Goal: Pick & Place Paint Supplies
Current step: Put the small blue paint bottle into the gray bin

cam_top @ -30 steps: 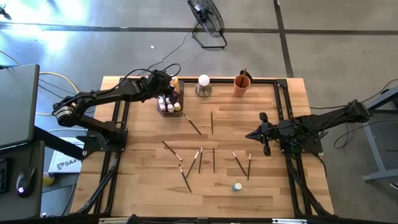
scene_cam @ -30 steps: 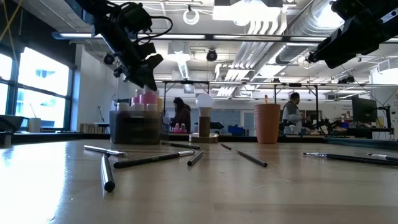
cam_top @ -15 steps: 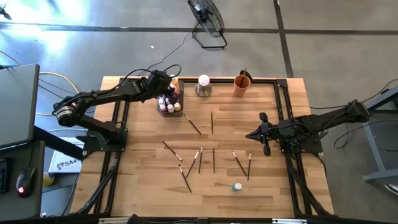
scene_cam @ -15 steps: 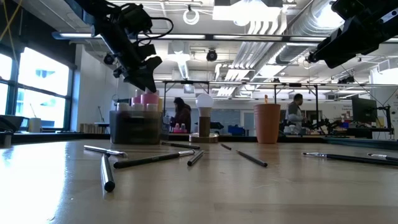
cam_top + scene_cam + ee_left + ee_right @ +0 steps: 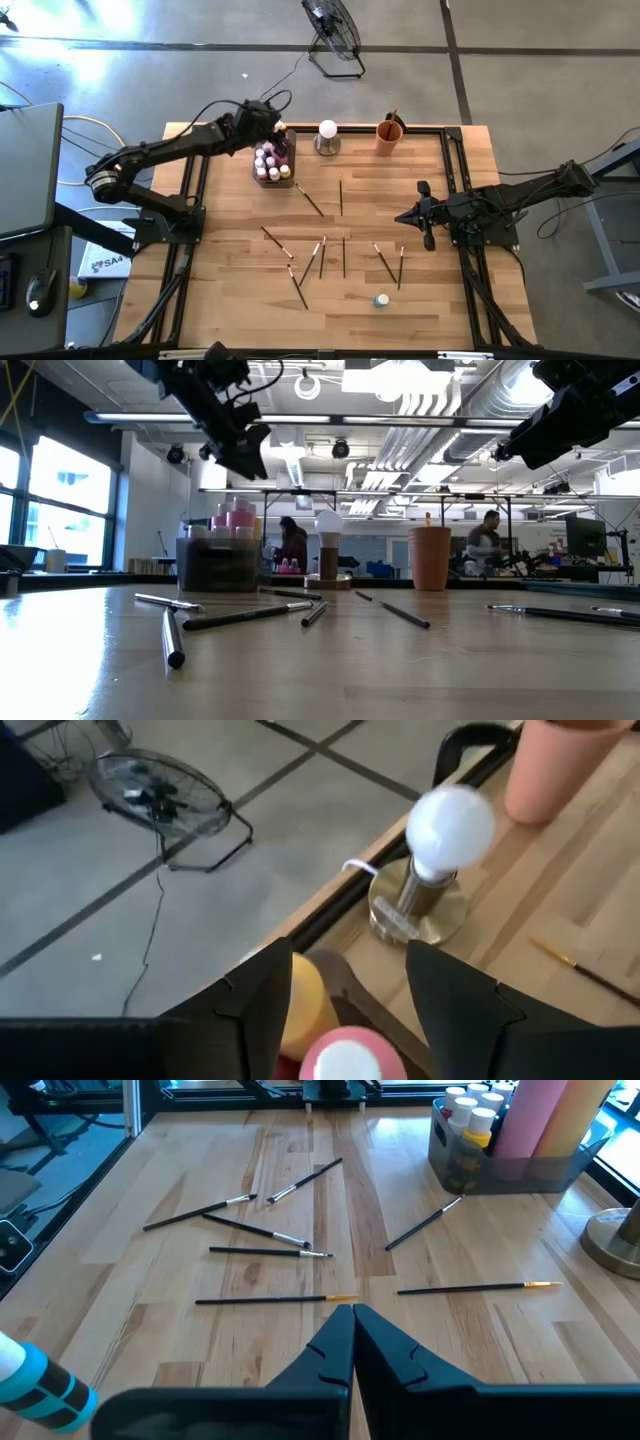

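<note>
A grey tray (image 5: 273,161) at the far left of the table holds pink and yellow paint bottles (image 5: 235,517) and tiny white-capped ones (image 5: 470,1108), all standing upright. My left gripper (image 5: 268,124) hangs open above the tray. In the left wrist view (image 5: 345,990) the yellow bottle (image 5: 305,1002) and a pink cap (image 5: 350,1057) show below its fingers. Several dark-handled brushes (image 5: 322,255) lie flat across the middle of the table. One small bottle with a blue band (image 5: 381,299) sits near the front edge. My right gripper (image 5: 352,1330) waits shut at the table's right, raised.
A white ball on a metal base (image 5: 327,136) and an orange cup (image 5: 388,135) stand at the far edge, right of the tray. Black frame rails (image 5: 455,170) run along the table's sides. People move in the room behind (image 5: 487,540).
My left gripper has risen from just above the pink bottle caps and drawn slightly toward the table's far edge; it still hangs close above the tray. The bottles stay in the tray.
</note>
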Motion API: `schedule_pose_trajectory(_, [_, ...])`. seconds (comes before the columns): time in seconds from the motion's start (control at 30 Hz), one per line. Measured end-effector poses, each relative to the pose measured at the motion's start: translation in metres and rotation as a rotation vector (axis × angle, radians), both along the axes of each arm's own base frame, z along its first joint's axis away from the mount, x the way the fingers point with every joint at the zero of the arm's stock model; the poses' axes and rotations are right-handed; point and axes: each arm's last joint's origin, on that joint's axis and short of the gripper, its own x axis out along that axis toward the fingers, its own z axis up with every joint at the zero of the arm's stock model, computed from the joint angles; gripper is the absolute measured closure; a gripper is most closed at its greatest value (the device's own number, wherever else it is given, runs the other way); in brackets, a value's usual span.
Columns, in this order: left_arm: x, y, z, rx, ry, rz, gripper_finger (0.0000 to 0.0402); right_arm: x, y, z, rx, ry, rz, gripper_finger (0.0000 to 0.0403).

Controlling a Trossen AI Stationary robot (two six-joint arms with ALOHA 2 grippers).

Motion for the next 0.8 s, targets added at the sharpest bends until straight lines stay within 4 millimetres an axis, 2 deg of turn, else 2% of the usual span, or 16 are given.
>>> schedule_pose_trajectory(0.13, [0.002, -0.002, 0.027, -0.029, -0.053, -0.076, 0.0206, 0.000, 0.000, 0.000, -0.002, 0.000, 0.001, 0.0401])
schedule_pose_trajectory(0.23, [0.005, -0.005, 0.037, -0.102, -0.137, -0.191, 0.0206, 0.000, 0.000, 0.000, -0.002, 0.000, 0.002, 0.0401])
schedule_pose_trajectory(0.33, [0.008, -0.009, 0.040, -0.206, -0.220, -0.291, 0.0206, 0.000, 0.000, 0.000, -0.002, 0.000, 0.001, 0.0401])
schedule_pose_trajectory(0.5, [0.014, -0.022, 0.030, -0.289, -0.206, -0.456, 0.0207, 0.001, 0.000, 0.002, 0.004, -0.025, 0.001, 0.0401])
schedule_pose_trajectory(0.63, [0.032, -0.056, 0.017, -0.256, -0.203, -0.559, 0.0216, 0.002, 0.001, 0.006, 0.018, -0.061, 0.007, 0.0401])
schedule_pose_trajectory(0.8, [0.057, -0.116, 0.006, -0.117, -0.195, -0.729, 0.0246, 0.003, 0.003, 0.007, 0.093, -0.065, 0.035, 0.0401])
